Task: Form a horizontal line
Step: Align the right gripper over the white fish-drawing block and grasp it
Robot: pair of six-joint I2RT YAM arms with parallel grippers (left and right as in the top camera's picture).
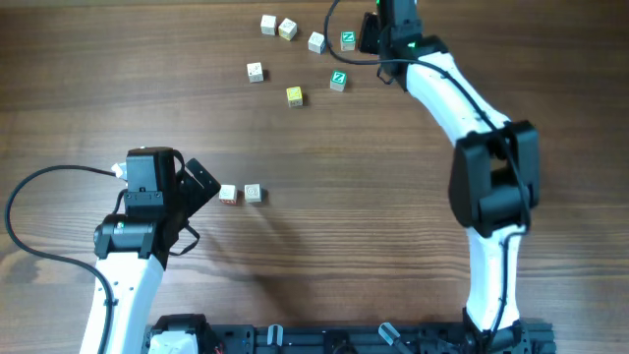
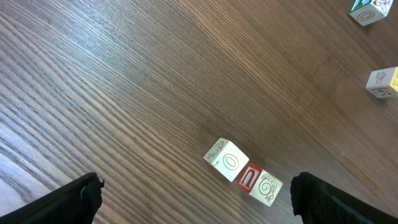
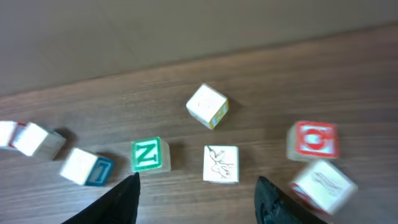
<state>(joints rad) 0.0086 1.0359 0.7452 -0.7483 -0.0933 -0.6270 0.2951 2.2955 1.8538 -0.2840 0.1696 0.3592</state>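
The left tool (image 2: 196, 190) is spread wide and grips nothing. Just right of its tips lies the horizontal line (image 1: 241, 194), near the left of the worktop (image 1: 373, 226). Overhead shows two pale cubes there, side by side, marked red and grey. The right tool (image 3: 198, 194) is at the far edge, also spread and empty, above a green Z cube (image 3: 148, 154) and a pale cube (image 3: 221, 163) among loose cubes. The worktop is dark brown wood grain.
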